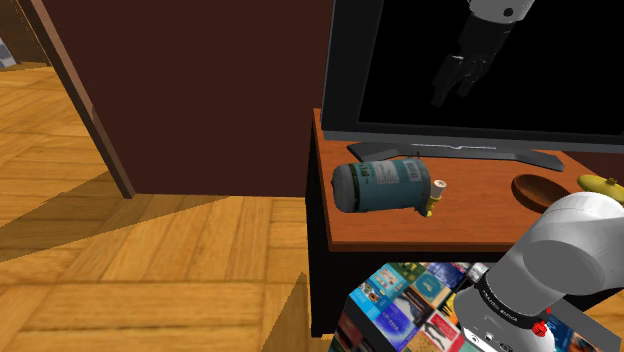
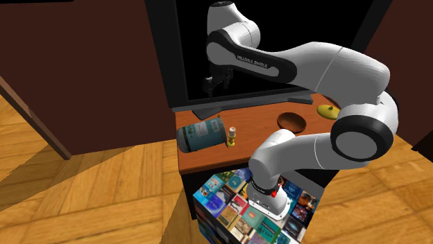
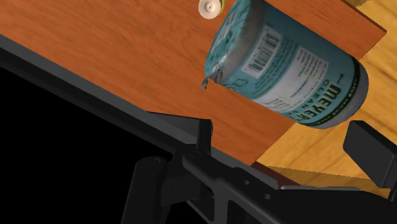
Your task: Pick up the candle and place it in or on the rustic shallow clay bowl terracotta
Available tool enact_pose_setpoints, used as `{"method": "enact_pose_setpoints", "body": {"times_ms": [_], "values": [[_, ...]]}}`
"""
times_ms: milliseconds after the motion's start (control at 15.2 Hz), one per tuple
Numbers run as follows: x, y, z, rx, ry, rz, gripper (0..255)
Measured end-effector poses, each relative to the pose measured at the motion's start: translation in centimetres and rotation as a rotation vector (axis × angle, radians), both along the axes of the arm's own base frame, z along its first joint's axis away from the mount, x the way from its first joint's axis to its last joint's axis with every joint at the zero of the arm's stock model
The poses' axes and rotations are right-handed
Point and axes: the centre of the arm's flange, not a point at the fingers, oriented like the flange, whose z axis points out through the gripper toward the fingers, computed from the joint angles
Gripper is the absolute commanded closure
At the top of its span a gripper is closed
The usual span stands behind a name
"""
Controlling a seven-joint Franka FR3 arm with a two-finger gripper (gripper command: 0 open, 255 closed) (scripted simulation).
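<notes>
The candle is a small white-topped yellow object standing upright on the reddish wooden table. The brown shallow clay bowl sits empty further along the table, toward the shoulder view's right. My gripper hangs open above the table, in front of the black screen, holding nothing. In the wrist view the candle lies ahead of the gripper, beyond the screen's foot, and the fingers stand apart.
A teal labelled container lies on its side, its end by the candle. A large black screen on a grey foot fills the table's back. A yellow object lies beside the bowl. Wooden floor lies beyond the table edge.
</notes>
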Motion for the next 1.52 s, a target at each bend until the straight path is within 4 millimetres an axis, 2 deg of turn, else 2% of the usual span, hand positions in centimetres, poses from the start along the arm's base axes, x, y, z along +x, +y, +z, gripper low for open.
{"method": "enact_pose_setpoints", "body": {"times_ms": [132,264,1320,1518], "values": [[-0.1,-0.2,-0.5,0.001,0.005,0.012,0],[-0.3,-0.7,-2.3,0.003,0.022,0.052,0],[-3.4,-7.0,-21.9,0.025,0.186,0.456,0],[-4.0,-7.6,-24.2,0.027,0.198,0.489,0]]}}
